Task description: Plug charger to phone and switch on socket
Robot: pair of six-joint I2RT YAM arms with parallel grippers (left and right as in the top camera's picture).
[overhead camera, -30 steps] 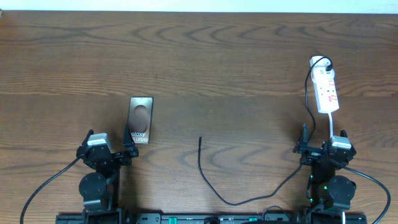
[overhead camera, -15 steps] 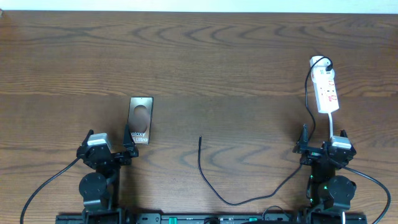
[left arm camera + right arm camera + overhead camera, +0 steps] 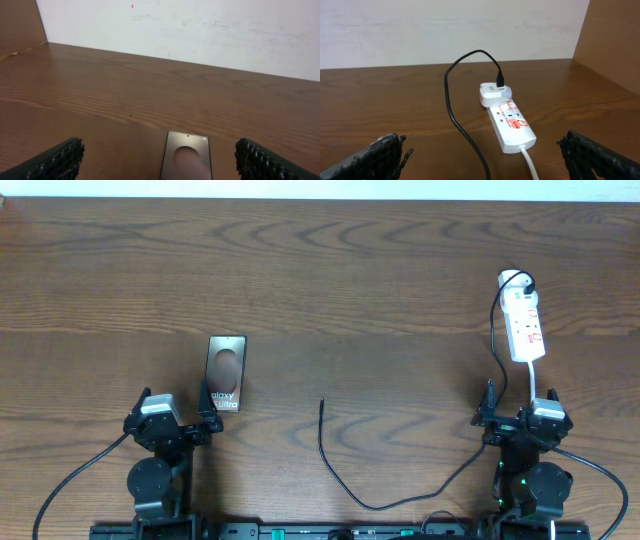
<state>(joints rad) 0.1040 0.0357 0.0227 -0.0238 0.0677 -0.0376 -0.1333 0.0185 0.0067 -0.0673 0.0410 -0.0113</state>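
Since nothing is in hand, we see, at the near edge of the table point(image 3: 330, 270), the left gripper point(image 3: 176, 414) and right gripper point(image 3: 520, 413) with jaws spread wide, each facing its job: the phone point(image 3: 227, 372) just ahead of the left, the socket point(image 3: 525, 330) well ahead of the right. The charger point(image 3: 320, 432) runs from the plug point(image 3: 492, 93) at the socket's far end to a loose end between the arms, apart from the phone. We read "alaxy Ultra" on the phone; the socket's red marks are too small.

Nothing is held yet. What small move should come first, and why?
Probably the left hand should reach toward the phone: it lies on the table, left of the charger's free end and unplugged, nearer it than the right hand, and both hands are open.
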